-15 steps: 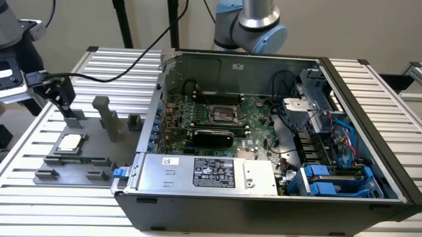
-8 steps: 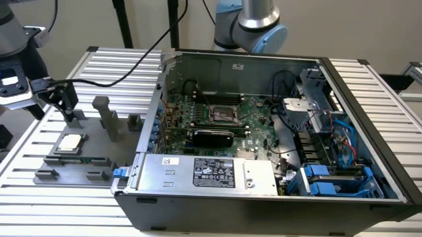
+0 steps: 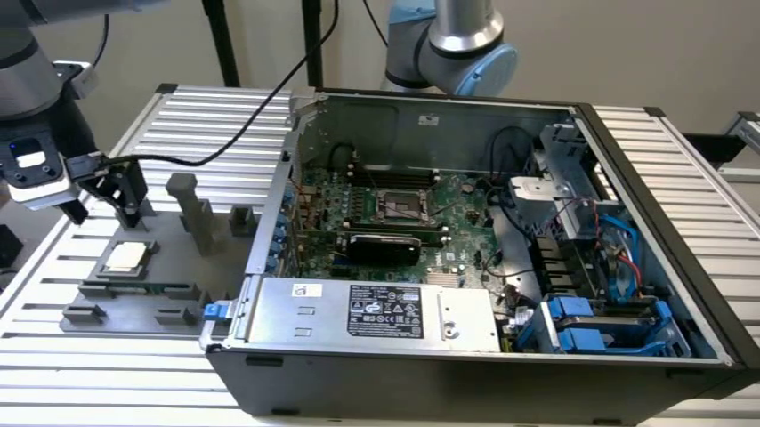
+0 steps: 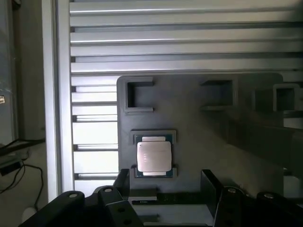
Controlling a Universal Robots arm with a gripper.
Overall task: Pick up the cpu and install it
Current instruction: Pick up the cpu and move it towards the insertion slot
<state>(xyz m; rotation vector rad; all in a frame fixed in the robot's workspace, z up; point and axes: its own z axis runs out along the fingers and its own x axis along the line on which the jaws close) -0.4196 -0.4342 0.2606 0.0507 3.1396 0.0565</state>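
– Gripper point(image 3: 105, 209) point(image 4: 165, 189) status?
– Jaws apart, empty; hangs just above cpu point(image 3: 125, 258) point(image 4: 154, 157), at its 12 o'clock in exterior view.
– Cpu position?
– Flat in grey fixture point(image 3: 155, 289) pocket on tabletop point(image 3: 71, 356), 9 o'clock of open case point(image 3: 475, 365), untouched.

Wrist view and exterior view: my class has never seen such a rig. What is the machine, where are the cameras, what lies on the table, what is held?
The machine is a robot arm ending in a gripper, a two-fingered clamp. The exterior view's camera stands off the arm; the wrist view's camera rides on the wrist, looking past the fingers. On the slatted metal table lie a grey fixture plate and an open computer case. The cpu rests in a pocket of the plate. The gripper hangs open near it, holding nothing.
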